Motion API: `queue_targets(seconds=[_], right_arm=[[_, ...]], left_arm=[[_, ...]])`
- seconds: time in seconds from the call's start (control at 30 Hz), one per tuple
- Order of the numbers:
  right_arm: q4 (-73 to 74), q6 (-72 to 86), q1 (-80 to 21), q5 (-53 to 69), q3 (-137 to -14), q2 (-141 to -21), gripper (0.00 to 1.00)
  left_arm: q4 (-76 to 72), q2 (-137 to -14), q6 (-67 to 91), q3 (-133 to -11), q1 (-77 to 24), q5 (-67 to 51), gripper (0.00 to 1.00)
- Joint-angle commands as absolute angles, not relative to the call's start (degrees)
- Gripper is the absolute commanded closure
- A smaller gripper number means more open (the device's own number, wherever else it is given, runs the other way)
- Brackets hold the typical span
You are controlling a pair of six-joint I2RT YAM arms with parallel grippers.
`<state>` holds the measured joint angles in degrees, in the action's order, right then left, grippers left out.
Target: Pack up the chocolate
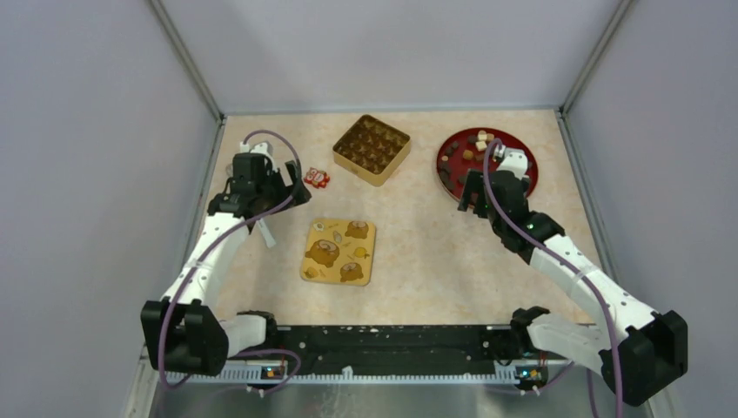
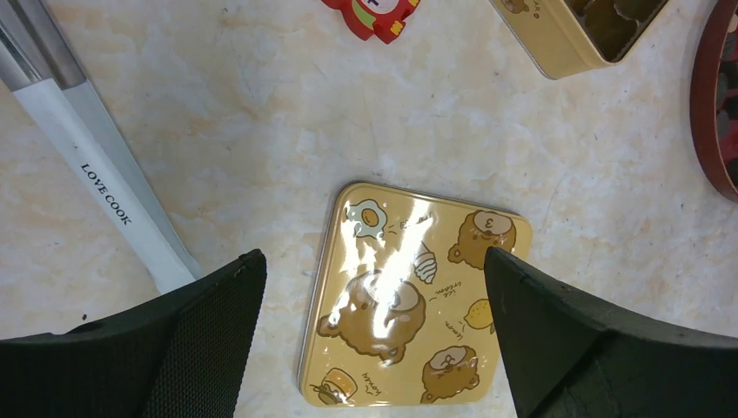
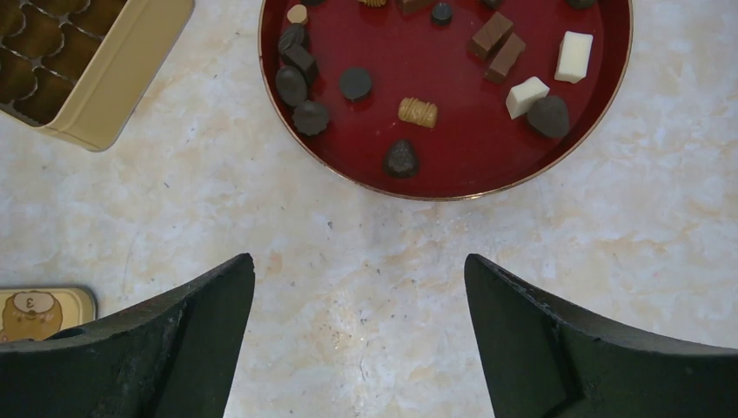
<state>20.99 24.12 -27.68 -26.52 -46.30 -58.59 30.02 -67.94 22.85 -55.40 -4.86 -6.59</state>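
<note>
left pincer (image 2: 372,259) is spread wide and pinches nothing, hanging over the yellow lid (image 2: 409,305). right pincer (image 3: 358,261) is spread just as wide, also empty, over bare tabletop (image 3: 374,235) just short of the red tray (image 3: 409,198).

all the chocolate (image 3: 355,83) lies loose on that tray, none of it gripped. only the right wrist view tells the pieces apart: two cream-white blocks, two mid-brown bars, one tan ridged roll, one small round tan piece and the rest dark lumps, with a few more cut off at the top edge. only the left wrist view shows the words "love cook" on the white utensil (image 2: 104,196); from above it is just a pale strip. only the overhead view takes in the whole gold tin (image 1: 372,149) with its grid of cells.

one tin, one lid, one tray, one utensil, one red-and-white sweet (image 1: 317,178).

the tray sits near the right wall and the left pincer near the left wall. open tabletop lies between lid and tray.
</note>
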Motion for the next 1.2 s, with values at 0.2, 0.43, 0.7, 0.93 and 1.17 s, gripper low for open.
queue_targets(seconds=[0.2,0.43,0.7,0.93,1.17], right_arm=[[19.6,24.7,-27.7,-26.9,-48.2,-58.8,0.11],[18.2,25.1,-27.7,-25.9,-47.6,-59.2,0.11],[19.2,25.7,-27.7,-23.0,-49.0,-61.3,0.12],[19.3,26.2,-27.7,-21.2,-49.0,-61.8,0.13],[19.0,26.4,-27.7,-20.2,-49.1,-62.2,0.13]], left_arm=[[27.2,-69.1,25.3,-57.0,-4.7,-5.2,0.01],[32.6,-72.2,26.0,-59.9,-4.7,0.3,0.01],[44.3,-78.3,28.9,-64.7,-0.8,13.4,0.01],[39.2,-81.6,29.2,-58.9,6.3,8.5,0.01],[31.8,-89.2,27.7,-57.0,7.4,6.3,0.1]])
